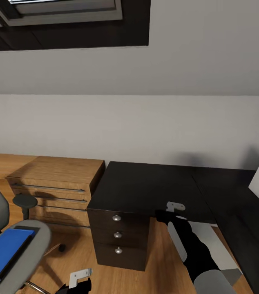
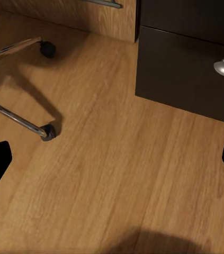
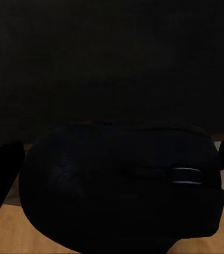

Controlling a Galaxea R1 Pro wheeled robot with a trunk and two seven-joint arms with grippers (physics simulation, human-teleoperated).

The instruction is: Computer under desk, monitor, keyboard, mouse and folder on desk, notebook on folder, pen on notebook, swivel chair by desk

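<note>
Your right gripper (image 3: 117, 174) has its jaws closed around the round, smooth, dark mouse (image 3: 122, 185), just in front of the flat black desk (image 1: 146, 188). Your left gripper (image 2: 112, 164) hangs wide open over the stripy wood floor (image 2: 117, 174), holding nothing, near the chair's (image 1: 19, 245) shiny metal legs.

Against the one black-topped desk (image 1: 146, 185), the count runs: one three-drawer unit (image 1: 119, 237) under its near corner with three round silver knobs (image 1: 117, 218), and one low wooden chest (image 1: 58, 183) just beside it. One swivel chair (image 1: 21, 249) stands near the desk's drawer end, carrying one blue folder (image 1: 3, 253). One dark mouse (image 3: 122, 185) sits between two gripper fingers (image 3: 0, 180) before the desk's front edge.
</note>
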